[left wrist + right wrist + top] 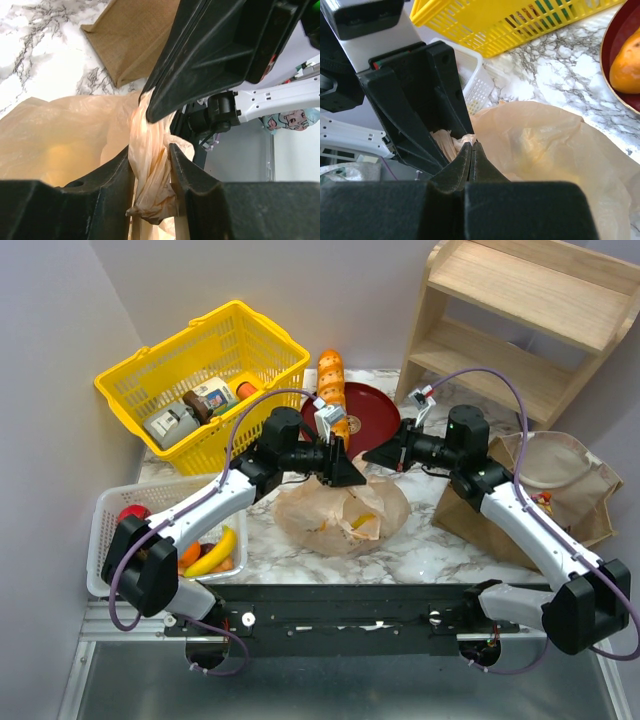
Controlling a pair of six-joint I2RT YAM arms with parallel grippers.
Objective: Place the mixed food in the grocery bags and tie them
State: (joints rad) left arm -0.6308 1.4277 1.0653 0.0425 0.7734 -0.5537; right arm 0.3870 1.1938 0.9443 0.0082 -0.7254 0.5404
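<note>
- Closest to your left wrist camera, the left gripper (152, 160) has its two black fingers clamped on a twisted rope of film from the plastic bag (60, 145), and a small tail of film hangs out below the pinch.
- The right gripper (471, 147) has its fingers pressed together, tip to tip, at that same bunched neck. It appears to nip a fold of film there, just beside the left gripper's pinch.
- In the top view, both grippers meet over the far top of the plastic bag (340, 515), the left gripper (345, 472) and the right gripper (375, 455) nose to nose.
- The plastic bag sits slumped on the marble table (430, 550), and yellow-orange shapes show through its film.
- The paper bag (560, 480) lies close beside the plastic bag, on the right arm's side, with its mouth open.
- On the left arm's side of the plastic bag, a white mesh tray (110, 510) holds a banana (215, 552) and other fruit.
- Beyond the plastic bag you have a yellow basket (200, 370), and a red plate (375, 410) with a long loaf (332, 385).
</note>
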